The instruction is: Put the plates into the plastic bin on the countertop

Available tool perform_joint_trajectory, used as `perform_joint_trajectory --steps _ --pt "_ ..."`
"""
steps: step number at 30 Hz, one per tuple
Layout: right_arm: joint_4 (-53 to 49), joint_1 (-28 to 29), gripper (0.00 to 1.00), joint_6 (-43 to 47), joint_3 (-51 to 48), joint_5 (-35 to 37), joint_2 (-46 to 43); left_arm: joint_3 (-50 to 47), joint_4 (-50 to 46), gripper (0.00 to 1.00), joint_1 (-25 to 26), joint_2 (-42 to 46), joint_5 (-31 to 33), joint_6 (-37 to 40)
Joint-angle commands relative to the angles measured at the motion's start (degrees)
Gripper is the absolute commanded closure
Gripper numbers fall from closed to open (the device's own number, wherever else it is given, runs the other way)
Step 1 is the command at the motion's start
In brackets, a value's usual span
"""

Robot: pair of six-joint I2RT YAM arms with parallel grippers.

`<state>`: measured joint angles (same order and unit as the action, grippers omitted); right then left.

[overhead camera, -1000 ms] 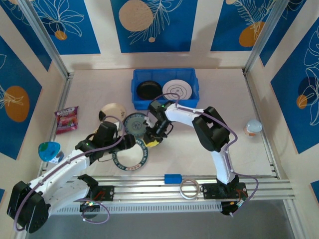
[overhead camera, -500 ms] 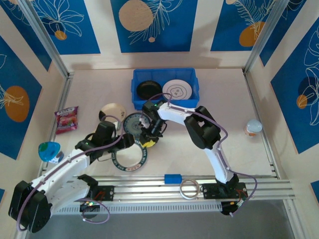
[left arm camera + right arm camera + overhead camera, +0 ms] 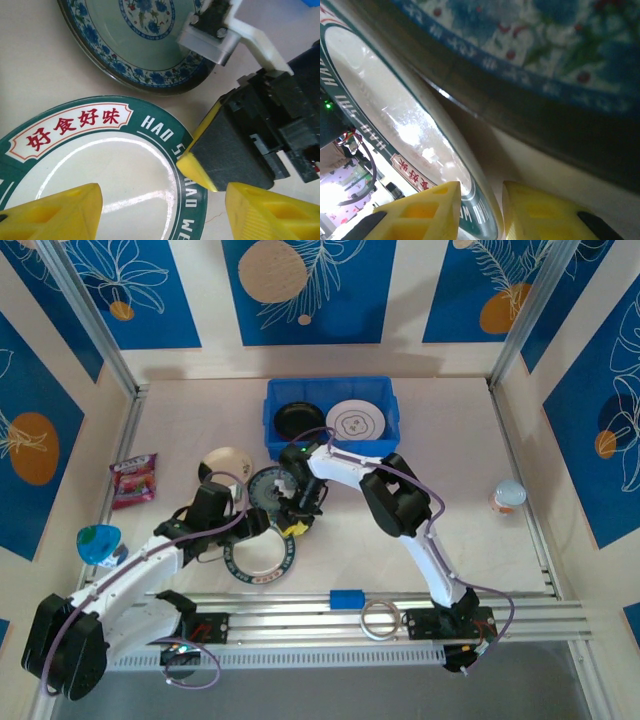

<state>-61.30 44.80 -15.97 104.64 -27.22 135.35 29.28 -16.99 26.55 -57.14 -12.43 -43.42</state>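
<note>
Countertop (image 3: 460,440): bears the green-rimmed plate (image 3: 258,558), with the teal plate (image 3: 268,487) just behind it.
Plastic bin (image 3: 332,388): at the back, holding a black plate (image 3: 296,420) and a white patterned plate (image 3: 355,420).
Right gripper (image 3: 298,520): has shifted left since a second ago; its fingers are narrowly astride the green-rimmed plate's rim, and I cannot tell whether they clamp it.
Left gripper (image 3: 162,197): spread wide above that plate.

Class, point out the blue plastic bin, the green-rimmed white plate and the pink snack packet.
Bright blue rectangular plastic bin (image 3: 330,386): top external view, far rim.
White round plate with a dark green rim (image 3: 115,160): left wrist view, white middle.
Pink snack packet (image 3: 133,479): top external view, its middle.
</note>
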Motion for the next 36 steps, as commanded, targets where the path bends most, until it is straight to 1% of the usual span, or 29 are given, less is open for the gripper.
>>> perform_joint_trajectory --steps 1,8,12,14,15,20,26,30,36 --pt "-3.8 0.6 0.72 1.4 2.6 -1.9 1.9 -0.6 1.5 0.34 -1.0 -0.3 -1.2 0.4" --pt "-4.2 0.6 0.78 1.6 3.0 -2.5 2.5 -0.6 1.7 0.34 -1.3 -0.3 -1.1 0.8" --pt "-4.2 0.6 0.92 1.6 2.8 -2.5 2.1 -0.3 1.6 0.34 -1.5 -0.4 -1.1 1.1" --pt "-4.1 0.6 0.95 1.6 2.4 -2.5 1.6 -0.2 1.4 0.34 -1.6 -0.1 -1.0 1.1" --pt "-4.0 0.6 1.0 1.6 2.1 -2.3 1.2 -0.1 1.3 0.34 -1.6 0.0 -1.0 1.2" --pt "-5.1 0.2 1.0 1.4 -1.9 -0.5 -3.8 1.6 0.3 0.34 -1.6 0.6 -1.0 1.5" --pt "-4.1 -2.0 1.0 0.0 -13.0 1.9 -15.3 6.5 0.5 0.34 -1.6 -2.1 -2.0 2.7" --pt "-3.0 -5.2 1.0 -1.6 -17.7 2.1 -22.7 10.9 1.4 0.35 -1.6 -6.1 -2.8 4.4" --pt "-0.9 -11.8 1.0 -4.2 -18.9 1.3 -30.4 17.7 2.4 0.37 -1.8 -10.7 -2.9 6.7"
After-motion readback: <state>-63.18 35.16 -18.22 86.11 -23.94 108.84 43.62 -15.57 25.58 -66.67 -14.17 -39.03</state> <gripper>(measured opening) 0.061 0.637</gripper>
